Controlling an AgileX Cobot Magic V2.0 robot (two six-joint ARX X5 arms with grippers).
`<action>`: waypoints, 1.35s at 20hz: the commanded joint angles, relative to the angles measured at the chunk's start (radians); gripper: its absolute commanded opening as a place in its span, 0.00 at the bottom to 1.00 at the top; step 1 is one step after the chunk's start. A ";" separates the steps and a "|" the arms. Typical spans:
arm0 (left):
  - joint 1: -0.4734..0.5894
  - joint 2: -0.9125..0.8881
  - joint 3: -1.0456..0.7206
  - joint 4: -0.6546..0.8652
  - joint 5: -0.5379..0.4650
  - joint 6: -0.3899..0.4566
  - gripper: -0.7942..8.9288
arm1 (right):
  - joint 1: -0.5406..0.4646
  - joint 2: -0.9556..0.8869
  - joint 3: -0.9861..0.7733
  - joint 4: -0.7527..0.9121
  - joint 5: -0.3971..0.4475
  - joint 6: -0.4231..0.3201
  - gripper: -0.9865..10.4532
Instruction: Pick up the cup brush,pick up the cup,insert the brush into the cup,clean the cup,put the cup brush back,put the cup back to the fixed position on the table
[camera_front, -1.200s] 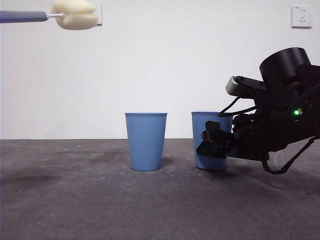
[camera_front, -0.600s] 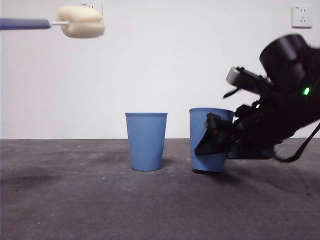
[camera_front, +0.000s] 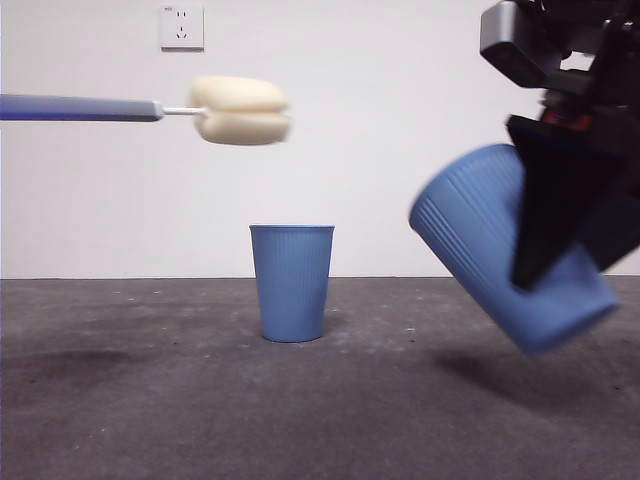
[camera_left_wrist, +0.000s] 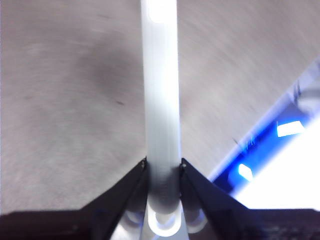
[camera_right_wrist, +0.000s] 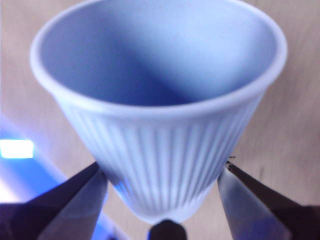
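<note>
My right gripper (camera_front: 560, 215) is shut on a blue ribbed cup (camera_front: 490, 240) and holds it off the table at the right, tilted with its mouth up and to the left. The right wrist view shows the cup (camera_right_wrist: 160, 130) between the jaws, its inside empty. My left gripper (camera_left_wrist: 162, 167) is shut on the grey handle of the cup brush (camera_left_wrist: 160, 100). In the front view the brush handle (camera_front: 80, 108) comes in level from the left edge, high up, with its cream sponge head (camera_front: 240, 110) left of the held cup and apart from it.
A second blue cup (camera_front: 292, 282) stands upright on the dark grey table (camera_front: 150, 400) at the middle. A white wall with a socket (camera_front: 181, 26) is behind.
The right gripper has lifted its cup off the table and tilted it toward the left. The brush has moved right and a little lower, toward the held cup.
</note>
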 joint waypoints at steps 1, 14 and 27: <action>-0.066 -0.002 -0.004 -0.028 -0.055 0.043 0.07 | 0.054 0.006 0.029 -0.080 0.051 -0.033 0.07; -0.271 0.051 -0.004 -0.100 -0.101 0.130 0.07 | 0.315 0.016 0.183 -0.375 0.475 -0.226 0.07; -0.409 0.238 -0.004 0.016 -0.067 0.143 0.07 | 0.455 0.145 0.185 -0.341 0.557 -0.232 0.07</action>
